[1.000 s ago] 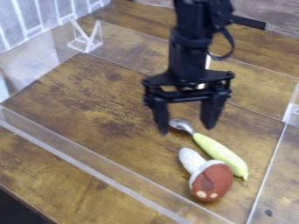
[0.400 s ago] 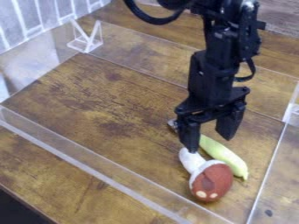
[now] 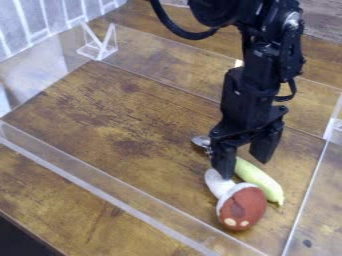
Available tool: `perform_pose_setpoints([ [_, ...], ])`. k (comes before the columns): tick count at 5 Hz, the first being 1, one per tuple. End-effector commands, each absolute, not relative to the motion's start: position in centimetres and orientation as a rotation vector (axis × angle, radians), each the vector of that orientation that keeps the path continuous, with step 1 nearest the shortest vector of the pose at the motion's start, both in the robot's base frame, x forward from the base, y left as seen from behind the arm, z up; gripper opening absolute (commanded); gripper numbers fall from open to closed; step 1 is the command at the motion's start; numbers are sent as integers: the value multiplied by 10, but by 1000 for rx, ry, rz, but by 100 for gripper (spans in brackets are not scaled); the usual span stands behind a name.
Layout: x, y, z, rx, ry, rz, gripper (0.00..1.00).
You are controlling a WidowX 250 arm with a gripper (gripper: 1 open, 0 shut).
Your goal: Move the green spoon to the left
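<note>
Camera view: nearest, lower right, a toy mushroom [image 3: 241, 205] touches the green spoon [image 3: 258, 177] on the bench [image 3: 107, 120]. Its long axis runs diagonally, bowl toward upper left. Our claw [image 3: 247, 152] hangs wide open, empty, astride it; we should close squarely across the handle.
</note>
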State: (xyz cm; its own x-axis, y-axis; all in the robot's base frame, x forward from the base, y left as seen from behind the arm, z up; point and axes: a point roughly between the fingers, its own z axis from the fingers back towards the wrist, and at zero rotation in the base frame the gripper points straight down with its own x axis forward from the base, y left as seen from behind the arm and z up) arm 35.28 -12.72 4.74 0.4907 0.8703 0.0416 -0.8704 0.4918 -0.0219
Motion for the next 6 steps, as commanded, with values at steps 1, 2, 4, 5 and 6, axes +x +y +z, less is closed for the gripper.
perform_pose_setpoints([
  [1,366,-130,63,-38,-94,1050,100],
  [2,370,-126,60,-29,-94,1044,100],
  [4,377,-120,52,-6,-87,1034,100],
  [5,381,-117,50,5,-84,1027,100],
  [6,384,-113,48,15,-81,1023,100],
])
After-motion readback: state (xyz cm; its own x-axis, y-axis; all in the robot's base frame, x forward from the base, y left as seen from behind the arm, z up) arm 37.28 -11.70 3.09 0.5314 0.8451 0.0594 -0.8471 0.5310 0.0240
